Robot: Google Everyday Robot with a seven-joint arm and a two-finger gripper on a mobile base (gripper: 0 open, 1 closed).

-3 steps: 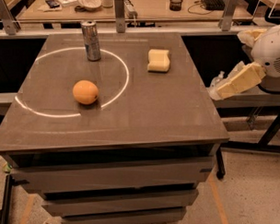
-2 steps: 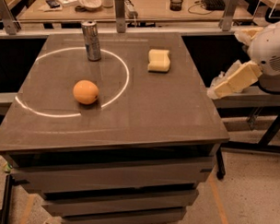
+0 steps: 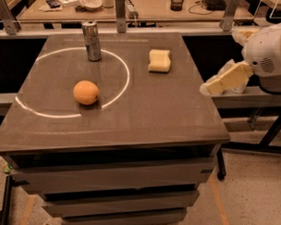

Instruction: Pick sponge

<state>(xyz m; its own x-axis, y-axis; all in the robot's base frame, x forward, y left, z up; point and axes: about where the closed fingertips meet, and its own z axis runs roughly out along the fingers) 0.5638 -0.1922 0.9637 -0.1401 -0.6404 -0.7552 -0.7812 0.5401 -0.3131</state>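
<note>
Stacked drawers (image 3: 120, 171): seen nearest, under the front edge of the surface.
Surface (image 3: 145, 119): a dark, flat top was shown, carrying three things and a painted mark.
Orange fruit (image 3: 85, 92): set at about 9 o'clock from the middle of the surface, inside the ring and close to its near arc.
White ring (image 3: 127, 79): drawn over the left half of the surface; the fruit was enclosed by it and the can stood just inside its far arc.
Gripper (image 3: 214, 87): held off the right edge of the surface, at about 3 o'clock from the middle, in the air and touching nothing. Its pale yellow pads were pointed down and toward the surface.
Gripper opening: it stood fully open; nothing was held in it.
Arm housing (image 3: 270, 51): a white rounded shell was seen behind and above the gripper, at the right border.
Sponge (image 3: 160, 61): laid flat at about 1 o'clock from the middle, outside the ring, just right of it, well apart from the gripper and from the fruit.
Can (image 3: 91, 41): stood upright at about 11 o'clock, well left of the sponge.
Metal post (image 3: 120, 11): fixed behind the far edge of the surface.
Far desk (image 3: 149, 6): a bowl (image 3: 91, 1) and a small black cup (image 3: 177, 3) were seen on it.
</note>
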